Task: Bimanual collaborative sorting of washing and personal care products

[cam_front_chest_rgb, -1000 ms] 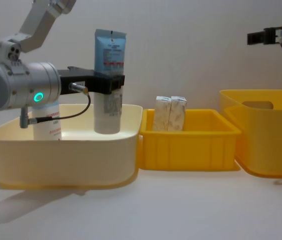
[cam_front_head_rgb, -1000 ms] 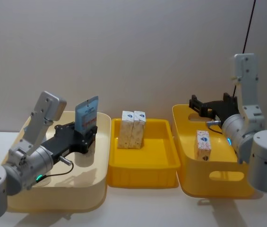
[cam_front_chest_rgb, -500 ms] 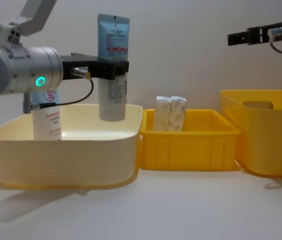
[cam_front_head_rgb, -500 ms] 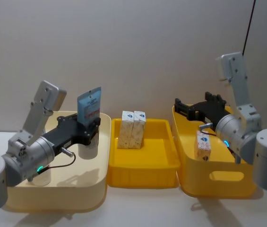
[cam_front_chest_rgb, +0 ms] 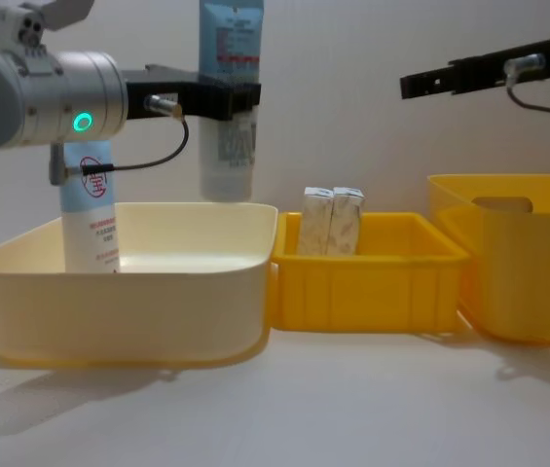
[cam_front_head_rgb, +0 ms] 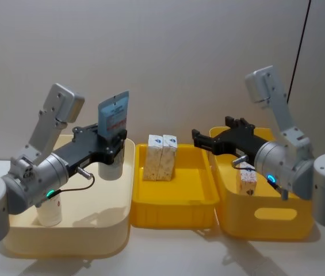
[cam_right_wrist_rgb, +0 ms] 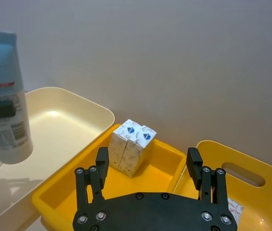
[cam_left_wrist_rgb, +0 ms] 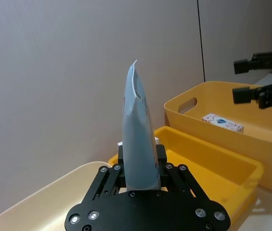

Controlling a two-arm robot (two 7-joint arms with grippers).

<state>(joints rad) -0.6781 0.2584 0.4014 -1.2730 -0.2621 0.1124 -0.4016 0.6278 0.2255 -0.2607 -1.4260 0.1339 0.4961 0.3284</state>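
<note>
Left gripper pinches a blue tube upright in the air, above the cream bin's rim on the side next to the middle tray. A second tube stands inside that bin. Right gripper, jaws spread and empty, hovers between the tray and the yellow bin. Two cartons stand together in the tray; one carton sits in the yellow bin. Sorting looks partway through: the held tube is not yet placed, and the cartons are split between two containers.
</note>
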